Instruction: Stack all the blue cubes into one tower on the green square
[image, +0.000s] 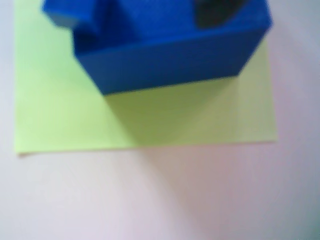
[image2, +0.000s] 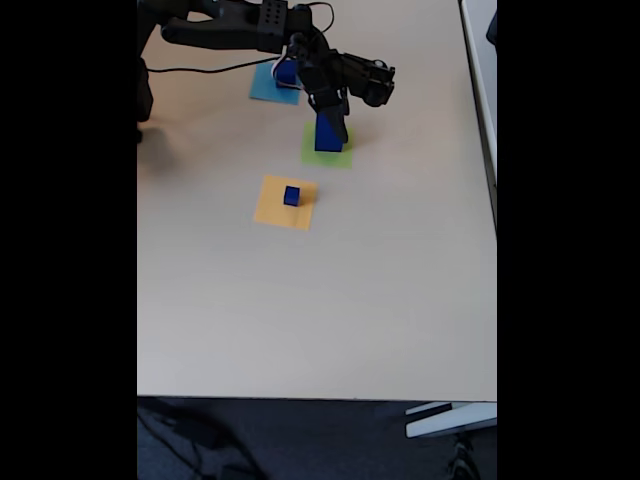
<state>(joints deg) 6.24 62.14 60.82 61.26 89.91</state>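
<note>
A large blue cube (image: 170, 62) stands on the green square (image: 65, 115), turned a little against the paper's edges. A smaller blurred blue block (image: 65, 12) shows at its upper left, and a dark finger (image: 216, 12) lies over its top at the right. In the fixed view my gripper (image2: 330, 108) hangs right over this blue cube (image2: 329, 135) on the green square (image2: 343, 156); how the jaws stand is hidden. A small blue cube (image2: 291, 195) sits on the orange-yellow square (image2: 272, 212). Another dark-blue shape (image2: 286, 72) shows on the light-blue square (image2: 268, 88), partly behind the arm.
The black arm (image2: 230, 25) reaches in from the top left of the fixed view, with a cable trailing to the left. The beige table (image2: 320, 300) stretches wide below the squares; its front edge runs along the bottom and its right edge along the right.
</note>
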